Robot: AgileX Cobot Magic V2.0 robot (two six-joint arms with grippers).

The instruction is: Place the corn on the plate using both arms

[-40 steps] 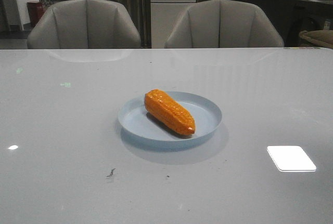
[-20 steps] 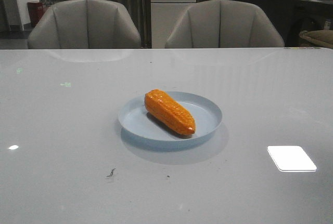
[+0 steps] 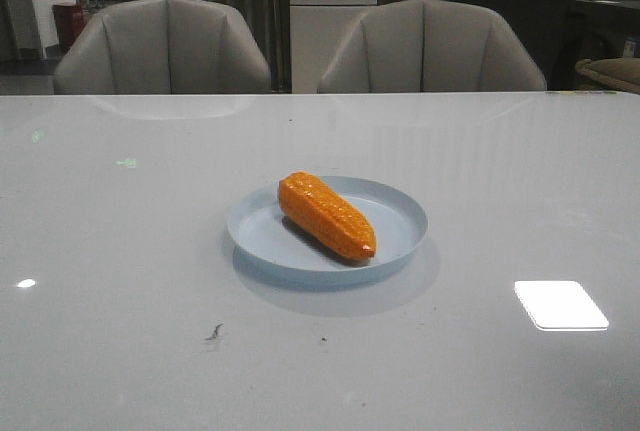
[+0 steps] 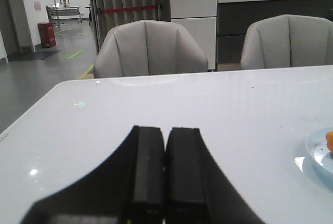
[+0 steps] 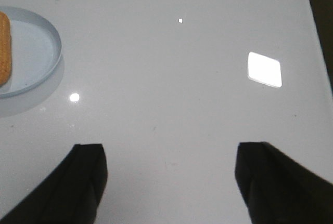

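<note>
The orange corn (image 3: 326, 214) lies diagonally on the pale blue plate (image 3: 400, 219) at the middle of the white table. No arm shows in the front view. In the left wrist view my left gripper (image 4: 166, 130) is shut and empty, well above the table, with the plate's edge (image 4: 317, 148) and a bit of corn (image 4: 330, 137) off to one side. In the right wrist view my right gripper (image 5: 171, 148) is wide open and empty above bare table, apart from the plate (image 5: 44, 52) and the corn (image 5: 4, 47) at the frame's edge.
Two grey chairs (image 3: 165, 46) (image 3: 430, 46) stand behind the table's far edge. A flat white square (image 3: 560, 304) lies on the table at the front right, also in the right wrist view (image 5: 264, 69). Small dark marks (image 3: 213, 332) sit near the front.
</note>
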